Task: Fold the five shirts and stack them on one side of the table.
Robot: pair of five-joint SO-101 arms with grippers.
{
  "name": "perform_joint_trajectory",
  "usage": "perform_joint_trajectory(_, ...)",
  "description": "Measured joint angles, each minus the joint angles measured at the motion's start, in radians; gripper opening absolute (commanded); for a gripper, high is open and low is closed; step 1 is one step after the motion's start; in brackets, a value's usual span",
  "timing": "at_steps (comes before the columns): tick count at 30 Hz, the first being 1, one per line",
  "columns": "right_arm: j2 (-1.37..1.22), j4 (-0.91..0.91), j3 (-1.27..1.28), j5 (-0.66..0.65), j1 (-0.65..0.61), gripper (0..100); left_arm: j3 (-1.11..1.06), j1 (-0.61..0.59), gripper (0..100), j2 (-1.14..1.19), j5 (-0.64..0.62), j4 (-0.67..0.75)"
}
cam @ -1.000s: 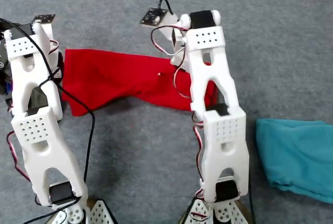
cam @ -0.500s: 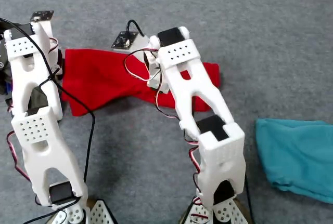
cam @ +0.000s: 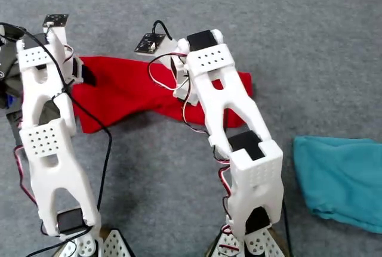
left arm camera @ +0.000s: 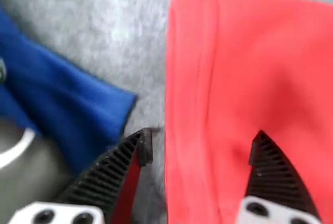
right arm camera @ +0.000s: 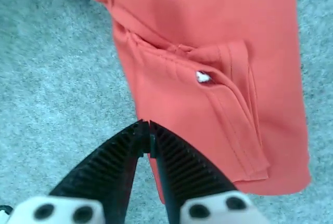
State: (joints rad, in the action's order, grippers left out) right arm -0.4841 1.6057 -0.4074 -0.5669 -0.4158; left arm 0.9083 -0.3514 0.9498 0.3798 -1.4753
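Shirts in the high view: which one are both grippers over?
The red shirt, spread mid-table: the left gripper and right gripper both hang over it. The teal shirt lies bunched apart at the right.

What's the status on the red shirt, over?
Left gripper open, straddling edge of red shirt. Right gripper shut, tips at shirt's edge. Blue cloth beside Left gripper.

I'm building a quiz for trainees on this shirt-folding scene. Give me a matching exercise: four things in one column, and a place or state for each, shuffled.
Column one:
1. red fabric shirt
2. teal fabric shirt
3. left gripper
4. right gripper

Column two:
A. shut
B. lying below both grippers
C. open
D. bunched at the high view's right edge

Pairs: 1-B, 2-D, 3-C, 4-A.
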Motion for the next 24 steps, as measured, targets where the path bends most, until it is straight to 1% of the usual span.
perform_joint_trajectory(8,0.000,0.000,0.000,0.000,0.003,0.6,0.152,0.018,30,0.137,0.005,-0.015)
perform_joint_trajectory(13,0.000,0.000,0.000,0.000,0.003,0.6,0.209,0.029,18,0.155,0.071,-0.080)
perform_joint_trajectory(16,0.002,0.000,0.000,0.000,0.011,0.6,0.218,0.052,9,0.155,0.138,-0.114)
perform_joint_trajectory(18,0.008,0.000,0.000,0.000,0.025,0.6,0.218,0.058,3,0.155,0.155,-0.132)
perform_joint_trajectory(24,0.041,0.032,0.000,0.000,0.066,0.6,0.221,0.061,2,0.155,0.164,-0.146)
